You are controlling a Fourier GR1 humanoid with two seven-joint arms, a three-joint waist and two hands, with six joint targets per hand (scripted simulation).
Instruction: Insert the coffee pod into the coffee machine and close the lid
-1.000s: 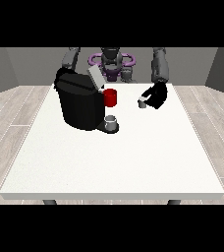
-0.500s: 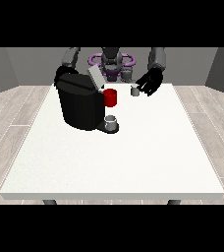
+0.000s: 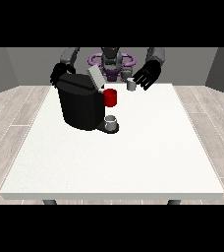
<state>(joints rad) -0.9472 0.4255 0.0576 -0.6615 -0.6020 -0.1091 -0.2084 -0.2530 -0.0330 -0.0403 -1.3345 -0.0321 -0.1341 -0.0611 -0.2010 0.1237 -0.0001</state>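
The hand at the view's right (image 3: 147,75) is raised above the far edge of the bench (image 3: 133,157), its black fingers spread downward and a small grey coffee pod (image 3: 131,84) pinched at their tips on the side nearer the coffee machine. The pod hangs in the air, clear of the bench top, just to the right of the machine's raised lid (image 3: 95,77) and a little higher than the red part on the machine's front (image 3: 110,97). The lid is a pale grey flap tilted up and back, so the top of the machine stands open. The coffee machine (image 3: 79,106) itself is a squat black block on the left half of the bench, toward the far side, with a small grey cup (image 3: 111,121) sitting on its low tray under the red part. The hand at the view's left (image 3: 58,74) is behind the machine's top far corner; whether its fingers are open or curled cannot be told, nor whether it touches the machine. Behind both arms the robot's grey and purple torso (image 3: 111,61) stands at the far edge of the bench.
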